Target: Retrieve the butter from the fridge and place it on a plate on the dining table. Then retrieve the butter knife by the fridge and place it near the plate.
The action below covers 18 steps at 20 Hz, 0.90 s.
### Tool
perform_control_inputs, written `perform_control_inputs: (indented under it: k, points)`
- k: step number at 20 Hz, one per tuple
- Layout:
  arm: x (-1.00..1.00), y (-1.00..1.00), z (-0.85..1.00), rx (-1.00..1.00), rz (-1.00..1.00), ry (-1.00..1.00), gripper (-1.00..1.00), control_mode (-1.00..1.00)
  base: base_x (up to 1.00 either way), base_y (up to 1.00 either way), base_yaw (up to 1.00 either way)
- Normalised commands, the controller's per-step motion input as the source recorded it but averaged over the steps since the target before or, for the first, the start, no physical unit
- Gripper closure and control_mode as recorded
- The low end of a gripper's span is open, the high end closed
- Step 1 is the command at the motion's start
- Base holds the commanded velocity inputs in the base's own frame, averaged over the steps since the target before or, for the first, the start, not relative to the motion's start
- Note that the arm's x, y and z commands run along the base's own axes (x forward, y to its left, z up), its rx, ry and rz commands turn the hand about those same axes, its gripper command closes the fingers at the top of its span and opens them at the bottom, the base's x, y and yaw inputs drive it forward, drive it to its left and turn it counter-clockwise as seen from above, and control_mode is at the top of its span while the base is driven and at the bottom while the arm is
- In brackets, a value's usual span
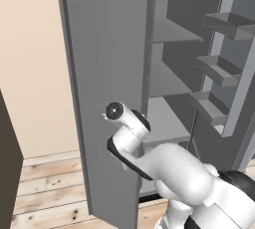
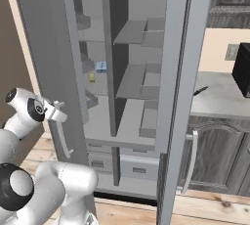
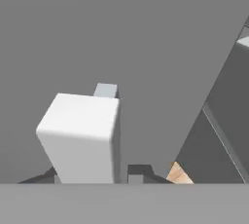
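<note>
Inside fridge (image 2: 122,72), one butter (image 2: 92,77), two doors open, one pincer (image 2: 57,110) at handle (image 2: 62,141)

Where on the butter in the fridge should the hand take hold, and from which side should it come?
Probably across the two long sides of the butter, coming straight in from the front between the open doors of the fridge. It looks like a small upright stick on a shelf, its front free.
</note>
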Motion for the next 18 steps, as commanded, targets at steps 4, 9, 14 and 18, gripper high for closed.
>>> perform_control_inputs:
  k: [4, 9, 14, 18]
  points:
    - [-0.80, 0.54, 0.02, 0.00, -0.34, 0.12, 1.00, -1.00, 0.00, 0.00, 0.00]
    - [-0.30, 0.46, 0.00, -0.03, -0.29, 0.11, 1.00, -1.00, 0.00, 0.00, 0.00]
    - [0.00, 0.41, 0.00, -0.03, -0.22, 0.02, -1.00, -1.00, 0.00, 0.00, 0.00]
    - [0.00, 0.39, 0.00, -0.01, -0.14, 0.00, -1.00, -1.00, 0.00, 0.00, 0.00]
